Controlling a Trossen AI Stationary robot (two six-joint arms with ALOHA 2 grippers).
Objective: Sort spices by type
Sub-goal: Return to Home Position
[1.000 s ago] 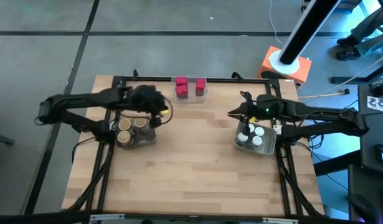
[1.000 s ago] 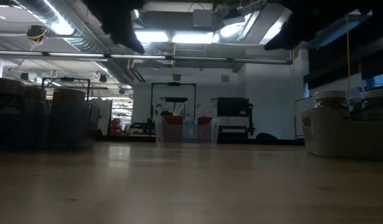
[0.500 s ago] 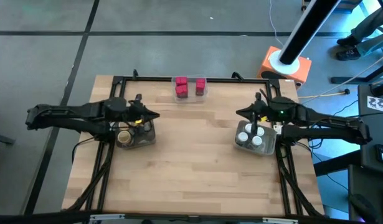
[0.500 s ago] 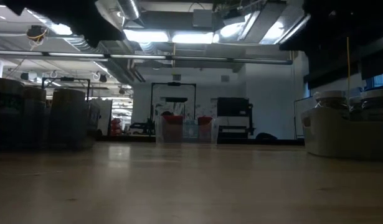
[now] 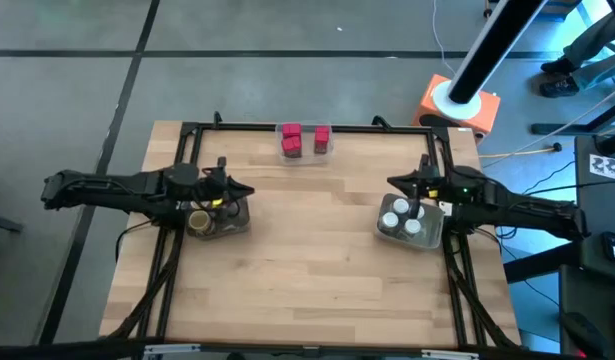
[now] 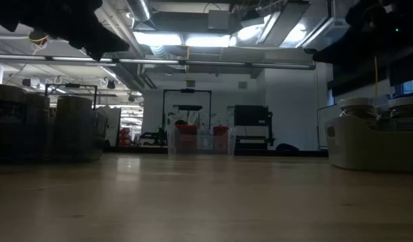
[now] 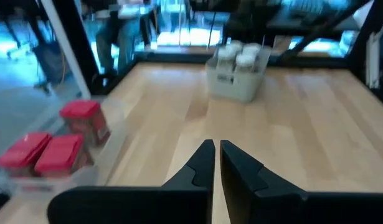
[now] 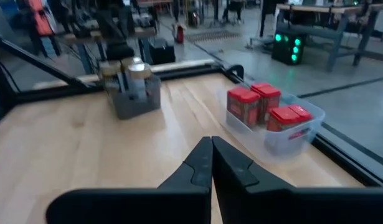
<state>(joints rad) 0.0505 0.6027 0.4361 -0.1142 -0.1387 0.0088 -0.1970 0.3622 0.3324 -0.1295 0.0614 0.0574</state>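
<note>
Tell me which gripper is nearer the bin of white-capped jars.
Right. The right gripper hovers just beside the white-capped jars' bin; the left gripper is across the table, above the brown cylinders' bin.

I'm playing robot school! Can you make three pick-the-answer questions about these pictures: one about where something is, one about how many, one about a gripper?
1. Where on the table is the clear tray?
A. middle of the far edge
B. near edge
C. left corner

2. How many red spices are in it?
A. one
B. three
C. six

3. How is the right gripper?
A. wide open
B. shut on a jar
C. shut and empty

Answers: 1 A, the high view shows it midway along the far edge. 2 B, the wrist views show three red tops. 3 C, its fingers meet with nothing between them.
</note>
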